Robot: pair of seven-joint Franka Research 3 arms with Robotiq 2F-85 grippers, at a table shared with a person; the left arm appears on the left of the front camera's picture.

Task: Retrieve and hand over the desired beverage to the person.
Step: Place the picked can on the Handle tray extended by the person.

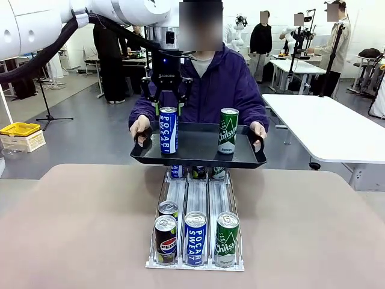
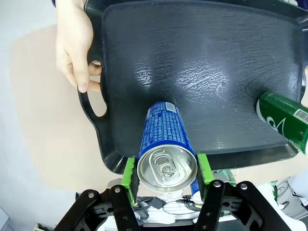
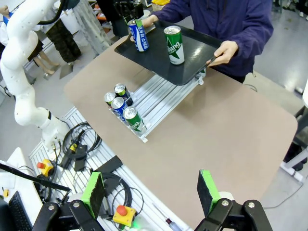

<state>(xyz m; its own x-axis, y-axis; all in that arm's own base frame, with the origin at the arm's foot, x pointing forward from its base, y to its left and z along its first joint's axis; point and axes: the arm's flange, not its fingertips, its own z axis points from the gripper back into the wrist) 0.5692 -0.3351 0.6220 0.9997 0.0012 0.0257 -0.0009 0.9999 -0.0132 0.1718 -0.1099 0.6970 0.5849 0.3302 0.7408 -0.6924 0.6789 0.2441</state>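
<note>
Left wrist view: the left gripper (image 2: pixel 167 179) straddles the blue Pocari Sweat can (image 2: pixel 166 144), green pads just beside its rim, jaws released. The can stands upright between the jaws on the black tray (image 2: pixel 202 62), long axis running straight away from them, so any retreat goes back along that axis. Beyond, the person's hand (image 2: pixel 74 45) grips the tray handle. Off to the side, the right gripper (image 3: pixel 151 192) hangs slack-jawed above the counter (image 3: pixel 211 125), well apart.

Tray (image 1: pixel 198 161): bare floor between Pocari can (image 1: pixel 168 130) near its left edge and green can (image 1: pixel 228 130) toward the right. Person's hands (image 1: pixel 140 127) occupy both end handles. Left gripper (image 2: pixel 167 173) straddles the Pocari can.
</note>
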